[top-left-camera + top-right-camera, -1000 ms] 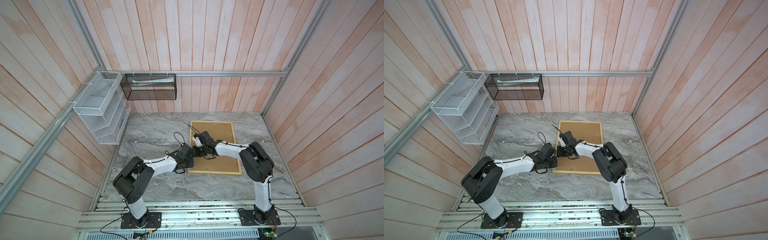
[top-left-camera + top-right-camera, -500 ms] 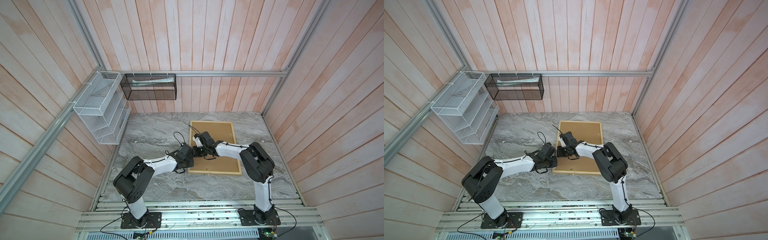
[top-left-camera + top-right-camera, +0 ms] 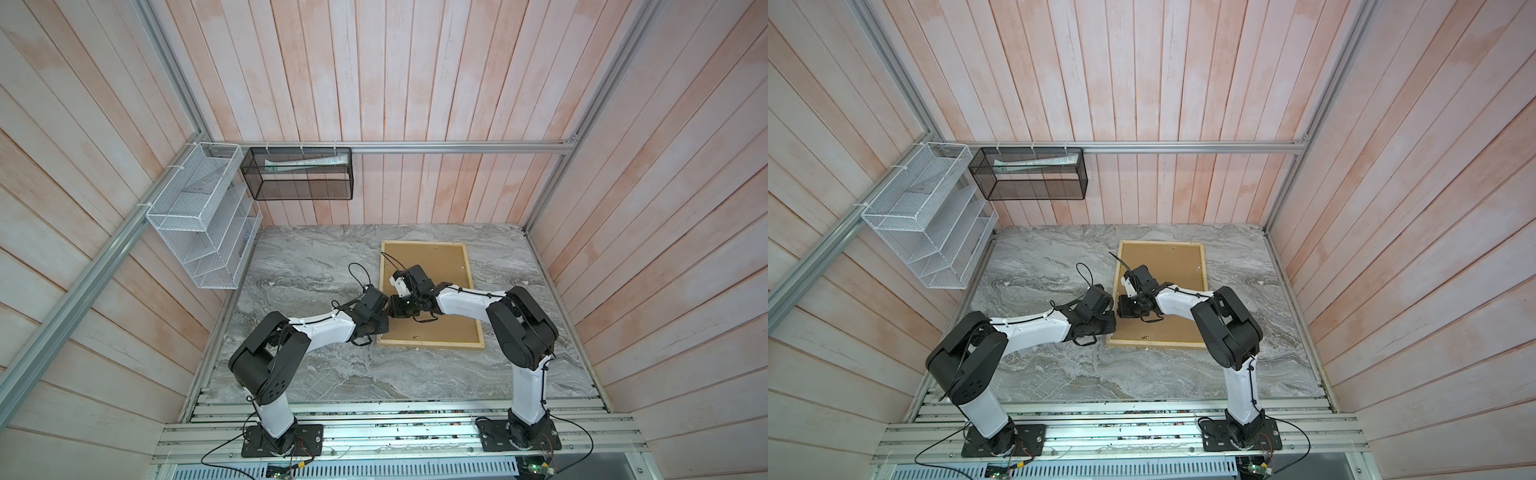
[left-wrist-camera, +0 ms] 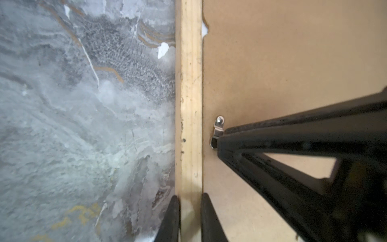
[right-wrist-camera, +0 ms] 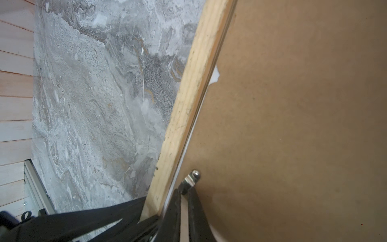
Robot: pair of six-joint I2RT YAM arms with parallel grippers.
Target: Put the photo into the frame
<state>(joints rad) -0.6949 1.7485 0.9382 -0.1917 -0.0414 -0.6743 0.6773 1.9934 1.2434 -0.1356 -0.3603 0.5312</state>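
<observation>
The frame [image 3: 432, 344] [image 3: 1158, 343] of pale wood lies face down on the marble table, filled by a brown backing board [image 3: 432, 266] [image 4: 293, 62]. The photo is hidden under that board. Only white slivers show at the rail's inner edge. My left gripper [image 3: 384, 323] [image 4: 189, 197] is shut on the frame's left rail [image 4: 189, 104], one finger on each side. My right gripper [image 3: 393, 309] [image 5: 184, 191] reaches across the board. Its jaws stand almost together, and its tips pinch the end of a small metal clip [image 5: 191, 178] [image 4: 218, 125] beside that rail [image 5: 188, 100].
A white wire rack [image 3: 199, 216] hangs on the left wall. A black mesh basket [image 3: 297, 174] with papers hangs on the back wall. The marble table [image 3: 311, 257] lies bare to the left of the frame and in front of it. Wooden walls close in three sides.
</observation>
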